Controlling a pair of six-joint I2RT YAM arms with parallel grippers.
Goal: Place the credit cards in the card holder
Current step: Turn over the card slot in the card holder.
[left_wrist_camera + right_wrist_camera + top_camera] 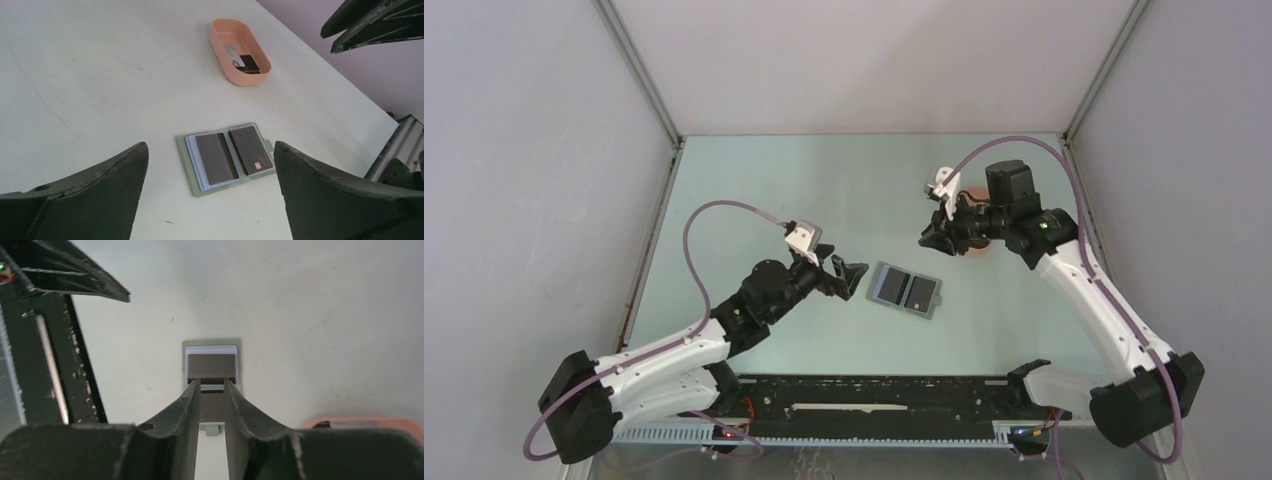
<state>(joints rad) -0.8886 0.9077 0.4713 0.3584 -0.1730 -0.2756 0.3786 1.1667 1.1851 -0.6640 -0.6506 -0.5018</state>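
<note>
Card holder [187,160] open on the table [100,75] — a striped card [216,159] and a VIP card [251,150] sit in its pockets.
It lies flat at mid-table; just beside it the left gripper [210,144] is spread wide and grasps nothing. Farther off, the pink tray [247,80] holds two more cards (a silvery card [231,50], a black card [246,63]). The right gripper [212,381] hangs near the tray — fingers a little apart, nothing visible between them.
</note>
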